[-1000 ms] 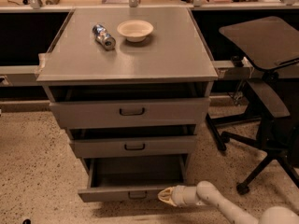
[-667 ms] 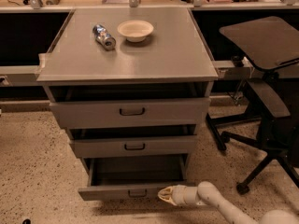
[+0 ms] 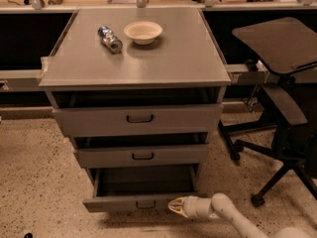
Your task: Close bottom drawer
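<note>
The bottom drawer of the grey cabinet stands pulled out, showing its plain grey box interior and a small dark handle on its slim front. My gripper sits at the right end of that front, its pale tip against or just touching the panel, with the white arm reaching in from the lower right.
The middle drawer and top drawer above also stand slightly out. On the cabinet top lie a can and a white bowl. A black office chair stands close on the right. Speckled floor surrounds the cabinet.
</note>
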Available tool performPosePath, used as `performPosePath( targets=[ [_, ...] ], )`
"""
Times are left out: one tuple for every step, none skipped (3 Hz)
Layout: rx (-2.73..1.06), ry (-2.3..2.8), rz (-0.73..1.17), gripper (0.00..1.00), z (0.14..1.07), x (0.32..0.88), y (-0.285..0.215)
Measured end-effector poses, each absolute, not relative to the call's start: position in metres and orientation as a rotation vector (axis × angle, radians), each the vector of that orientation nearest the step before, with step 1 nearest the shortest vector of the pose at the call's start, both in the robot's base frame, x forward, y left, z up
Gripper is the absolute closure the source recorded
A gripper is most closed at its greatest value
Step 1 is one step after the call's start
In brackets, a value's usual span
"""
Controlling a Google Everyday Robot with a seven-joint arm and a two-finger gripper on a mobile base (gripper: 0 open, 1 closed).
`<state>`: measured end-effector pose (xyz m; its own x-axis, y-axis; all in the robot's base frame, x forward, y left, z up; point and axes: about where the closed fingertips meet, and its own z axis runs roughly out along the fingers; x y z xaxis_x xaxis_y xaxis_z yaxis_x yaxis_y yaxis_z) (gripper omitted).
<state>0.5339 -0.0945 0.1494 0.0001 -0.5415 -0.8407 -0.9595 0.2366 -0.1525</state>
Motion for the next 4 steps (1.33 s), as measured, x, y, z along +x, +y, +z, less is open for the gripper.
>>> performPosePath(
  targets=[
    [-1.404,1.65,0.633,1.0,0.1473,0.538,-0.0949],
    [-1.397,1.645,0.643,1.0,0.1451,0.5404,-0.0947],
    [-1.397,1.645,0.643,0.81,0.1451,0.5404,-0.0947],
    [-1.397,1.645,0.643,0.5,0.1451,0.5404,-0.0946]
  ],
)
